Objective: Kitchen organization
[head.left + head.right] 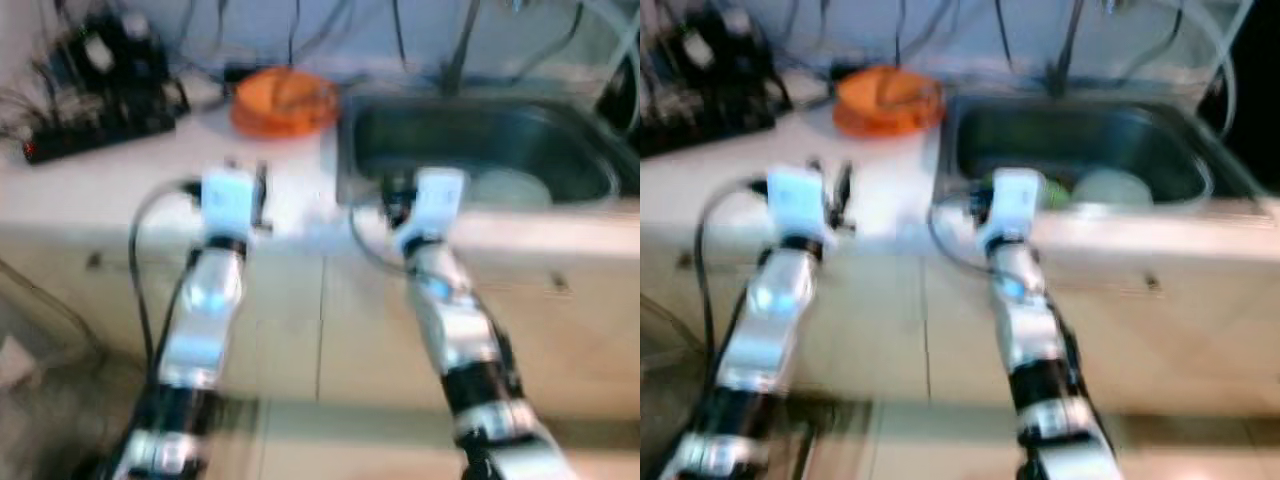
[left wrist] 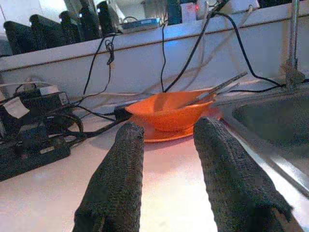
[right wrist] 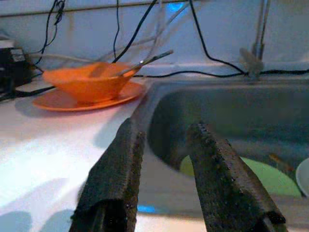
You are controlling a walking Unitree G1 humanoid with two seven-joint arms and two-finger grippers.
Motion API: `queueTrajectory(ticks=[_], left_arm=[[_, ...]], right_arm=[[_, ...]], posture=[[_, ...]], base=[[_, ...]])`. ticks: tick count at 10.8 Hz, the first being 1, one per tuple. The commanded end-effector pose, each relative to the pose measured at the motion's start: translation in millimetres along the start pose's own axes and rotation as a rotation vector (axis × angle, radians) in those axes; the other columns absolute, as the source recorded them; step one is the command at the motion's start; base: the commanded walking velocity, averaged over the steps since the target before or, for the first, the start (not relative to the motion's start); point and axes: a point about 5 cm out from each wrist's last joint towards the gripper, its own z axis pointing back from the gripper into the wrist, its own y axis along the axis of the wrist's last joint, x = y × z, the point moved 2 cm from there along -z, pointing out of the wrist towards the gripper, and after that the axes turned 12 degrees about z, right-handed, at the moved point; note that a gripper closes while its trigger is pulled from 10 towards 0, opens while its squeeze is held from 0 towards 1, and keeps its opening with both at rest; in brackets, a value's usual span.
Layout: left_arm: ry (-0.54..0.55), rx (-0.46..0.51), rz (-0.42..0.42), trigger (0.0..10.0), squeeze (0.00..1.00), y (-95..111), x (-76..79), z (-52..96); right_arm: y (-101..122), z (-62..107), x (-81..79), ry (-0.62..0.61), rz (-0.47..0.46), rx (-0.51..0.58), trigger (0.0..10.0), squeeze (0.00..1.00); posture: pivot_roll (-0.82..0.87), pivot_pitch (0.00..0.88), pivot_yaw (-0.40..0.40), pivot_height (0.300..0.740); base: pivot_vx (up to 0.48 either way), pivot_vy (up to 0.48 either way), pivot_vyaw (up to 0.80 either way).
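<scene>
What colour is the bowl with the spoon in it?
The round bowl is orange, sitting on a matching orange plate. It shows best in the left wrist view.

Head stereo pair looks forward and down, blurred, over counter (image 1: 120,185) and sink (image 1: 1160,150); each wrist view looks low along its fingers (image 2: 116,183), sharing the orange bowl (image 3: 87,82) ahead.

Both eye views are pretty smeared with motion blur; wrist views look sharper, with bluish glare on the white surface (image 2: 43,193).
</scene>
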Motion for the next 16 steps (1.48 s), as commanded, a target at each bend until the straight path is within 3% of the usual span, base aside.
queueTrajectory(ticks=[1, 16], left_arm=[[-0.021, 0.005, 0.007, 10.0, 0.00, 0.6, 9.9, -0.1], [-0.032, 0.020, -0.001, 10.0, 0.00, 5.6, 11.2, -2.7]], right_arm=[[-1.6, 0.2, 11.7, -0.033, 0.004, -0.002, 10.0, 0.00], [-5.5, 0.3, 11.8, -0.042, -0.005, -0.020, 10.0, 0.00]], posture=[[0.11, 0.036, -0.004, 0.740], [0.11, 0.046, -0.004, 0.740]], base=[[0.352, 0.000, 0.00], [0.355, 0.000, 0.00]])
